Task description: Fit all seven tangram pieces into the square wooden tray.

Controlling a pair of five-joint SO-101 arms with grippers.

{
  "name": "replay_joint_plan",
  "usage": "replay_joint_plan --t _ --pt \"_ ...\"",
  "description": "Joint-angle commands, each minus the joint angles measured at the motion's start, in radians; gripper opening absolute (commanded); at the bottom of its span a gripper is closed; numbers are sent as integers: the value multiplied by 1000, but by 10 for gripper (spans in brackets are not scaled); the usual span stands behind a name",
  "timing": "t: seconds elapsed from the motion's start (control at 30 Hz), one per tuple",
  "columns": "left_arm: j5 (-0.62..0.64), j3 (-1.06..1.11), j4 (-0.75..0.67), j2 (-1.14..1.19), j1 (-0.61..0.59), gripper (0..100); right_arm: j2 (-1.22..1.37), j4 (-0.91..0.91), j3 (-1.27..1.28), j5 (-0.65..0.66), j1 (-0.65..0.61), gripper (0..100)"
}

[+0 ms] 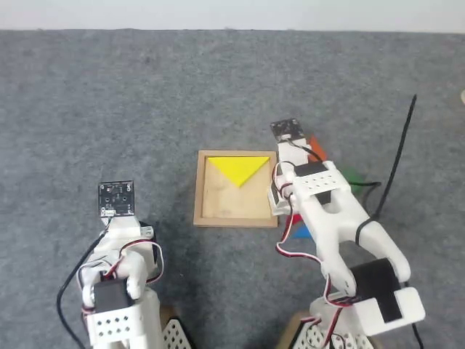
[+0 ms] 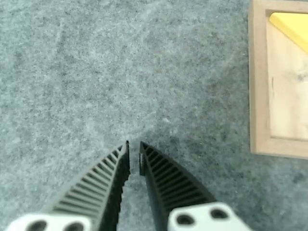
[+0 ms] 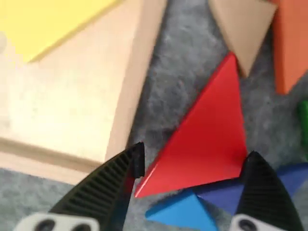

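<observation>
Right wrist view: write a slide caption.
Open fingers straddle the red triangle beside the wooden tray holding a yellow triangle.

My pincer (image 3: pixel 195 157) hangs with its 2 black ribbed fingers (image 3: pixel 110 187) spread wide, straddling a glossy red triangular piece (image 3: pixel 207 139) that lies flat on the grey felt mat (image 3: pixel 187 53). 1 finger sits just beside the outer rim of the square pale wooden tray (image 3: pixel 137 77); the other covers part of a dark blue piece (image 3: pixel 221 192). A light blue piece (image 3: pixel 183 214) touches the dark blue one, near the red triangle's edge. A yellow triangular piece (image 3: pixel 43 21) rests inside the tray. Near the red triangle's sharp tip lies a plain tan wooden triangle (image 3: pixel 240 24), with an orange piece (image 3: pixel 291 43) just beside it and a sliver of a green piece (image 3: pixel 303 115) further along.
</observation>
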Motion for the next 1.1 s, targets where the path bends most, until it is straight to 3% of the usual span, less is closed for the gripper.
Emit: replay_joint_plan --t 0.0,0.1,0.4,0.57,0.63,0.8,1.07 --pt "-5 -5 3 -18 6 36 -38 -13 -2 -129 18 329" --pt "-5 -5 3 -18 6 36 21 -21 -6 -193 31 329" --pt "-5 -5 3 -18 6 36 182 71 -150 -193 38 315" --pt "-5 -5 3 -18 6 36 186 73 -155 -143 39 118" --pt "-5 -5 3 -18 6 36 186 65 -157 -138 39 84" --pt "-5 -5 3 -18 6 36 173 67 -163 -104 90 184" --pt "-5 -5 3 -18 6 36 56 87 -183 236 165 337"
